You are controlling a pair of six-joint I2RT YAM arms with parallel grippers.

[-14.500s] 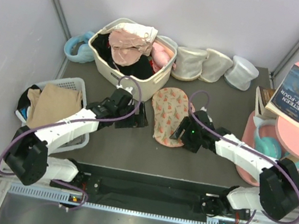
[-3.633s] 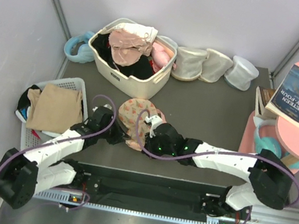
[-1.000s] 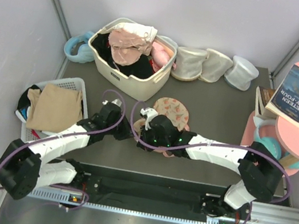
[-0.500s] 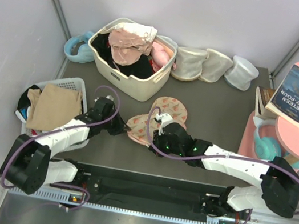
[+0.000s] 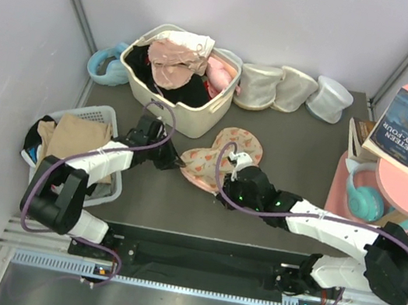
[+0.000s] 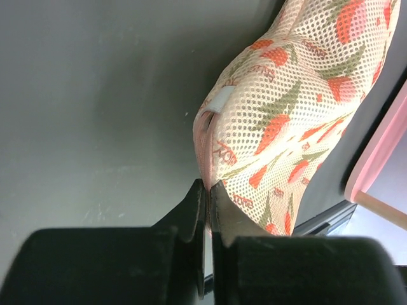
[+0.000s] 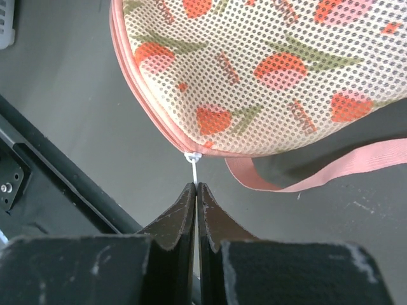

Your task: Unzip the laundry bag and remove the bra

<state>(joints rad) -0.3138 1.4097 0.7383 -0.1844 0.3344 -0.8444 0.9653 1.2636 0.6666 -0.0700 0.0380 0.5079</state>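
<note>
laundry bag (image 5: 221, 154) in front of basket (image 5: 193, 124); left tool (image 5: 178, 162) at its left edge, right tool (image 5: 222, 190) at near edge.

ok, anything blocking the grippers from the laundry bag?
Nothing visible. The right gripper is shut on the white zip pull at the edge of the laundry bag. The left gripper pinches its seam.

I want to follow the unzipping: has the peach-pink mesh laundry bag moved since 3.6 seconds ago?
Yes. The peach-pink mesh laundry bag has shifted right, farther from the white lattice plastic basket at the table's left side.
</note>
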